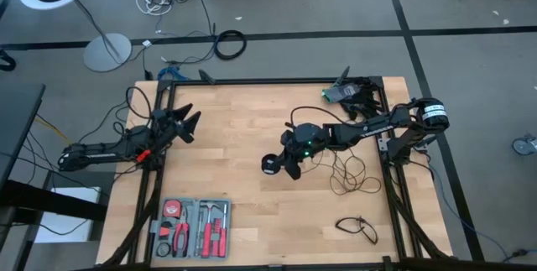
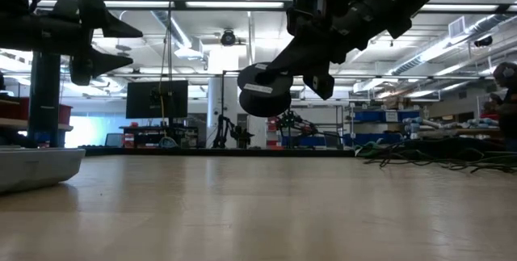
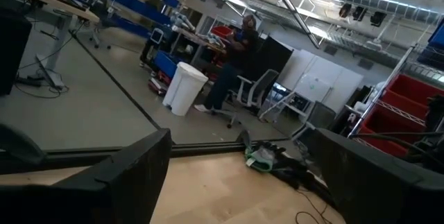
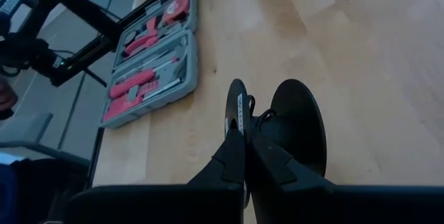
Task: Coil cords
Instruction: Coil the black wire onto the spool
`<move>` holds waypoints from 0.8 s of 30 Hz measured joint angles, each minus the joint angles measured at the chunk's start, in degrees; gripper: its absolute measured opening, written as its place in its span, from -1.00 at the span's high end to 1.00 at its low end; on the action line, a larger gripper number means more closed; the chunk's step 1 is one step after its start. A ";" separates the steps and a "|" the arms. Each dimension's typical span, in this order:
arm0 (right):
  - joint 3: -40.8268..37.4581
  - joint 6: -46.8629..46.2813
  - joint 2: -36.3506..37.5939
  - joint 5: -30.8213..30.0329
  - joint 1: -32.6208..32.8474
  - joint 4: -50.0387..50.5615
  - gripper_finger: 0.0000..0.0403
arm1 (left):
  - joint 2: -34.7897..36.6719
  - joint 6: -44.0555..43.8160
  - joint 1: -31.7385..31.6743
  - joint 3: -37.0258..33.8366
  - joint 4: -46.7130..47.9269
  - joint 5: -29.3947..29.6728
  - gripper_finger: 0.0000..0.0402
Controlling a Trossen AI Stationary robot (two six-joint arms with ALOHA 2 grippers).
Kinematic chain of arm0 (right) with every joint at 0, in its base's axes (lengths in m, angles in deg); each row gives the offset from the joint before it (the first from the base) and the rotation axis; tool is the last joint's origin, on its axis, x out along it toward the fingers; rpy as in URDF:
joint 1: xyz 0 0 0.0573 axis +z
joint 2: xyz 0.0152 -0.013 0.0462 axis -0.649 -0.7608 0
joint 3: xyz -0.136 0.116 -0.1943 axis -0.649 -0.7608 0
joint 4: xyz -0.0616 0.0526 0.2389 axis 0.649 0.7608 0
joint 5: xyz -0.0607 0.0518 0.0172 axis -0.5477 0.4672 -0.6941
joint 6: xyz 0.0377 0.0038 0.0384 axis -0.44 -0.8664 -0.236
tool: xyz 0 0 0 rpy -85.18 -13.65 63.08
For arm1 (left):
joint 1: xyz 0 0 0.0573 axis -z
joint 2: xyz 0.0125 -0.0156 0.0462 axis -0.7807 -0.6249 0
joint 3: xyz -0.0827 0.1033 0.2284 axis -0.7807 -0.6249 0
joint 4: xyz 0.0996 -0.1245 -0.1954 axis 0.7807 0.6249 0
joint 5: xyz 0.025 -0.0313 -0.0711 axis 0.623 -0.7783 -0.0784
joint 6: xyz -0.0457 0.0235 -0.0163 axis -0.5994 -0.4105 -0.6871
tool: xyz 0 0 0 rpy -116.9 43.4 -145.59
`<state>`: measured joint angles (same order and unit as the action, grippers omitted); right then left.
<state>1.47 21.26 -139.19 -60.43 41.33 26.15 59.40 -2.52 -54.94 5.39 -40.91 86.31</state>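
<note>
The right gripper (image 1: 277,167) pinched the long cord's disc (image 4: 288,130), held above the table; limp, light cord (image 1: 348,174) likely trails, best gathered beside it.

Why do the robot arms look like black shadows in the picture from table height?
In the low view, bright ceiling lights shine from behind, so the right gripper and its disc show only as silhouettes. In the high view, even light shows the right gripper clearly.

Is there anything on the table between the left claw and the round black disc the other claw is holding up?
No. From above, only bare wood lies between the left claw and the disc held by the right claw.
</note>
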 joint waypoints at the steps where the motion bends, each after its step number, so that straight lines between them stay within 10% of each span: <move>1: 0.00 -0.39 0.00 -0.55 0.00 0.00 0.99 | 0.00 0.00 0.00 0.00 0.02 0.02 -0.77; 11: 0.00 -0.99 0.00 -1.00 0.00 0.00 0.99 | 0.00 -0.38 -0.02 0.00 0.02 2.41 -0.77; 18: 0.00 -0.98 0.00 -0.99 -0.12 -0.02 0.99 | -0.60 0.03 -1.35 1.89 0.51 -13.26 -0.77; 24: 0.00 -1.25 -0.02 -0.98 -0.84 -0.96 0.99 | -7.16 2.08 -2.54 14.49 13.53 -15.46 -0.77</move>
<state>1.47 20.01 -139.21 -61.41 40.49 25.19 52.24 -0.44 -57.48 19.88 -27.38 70.85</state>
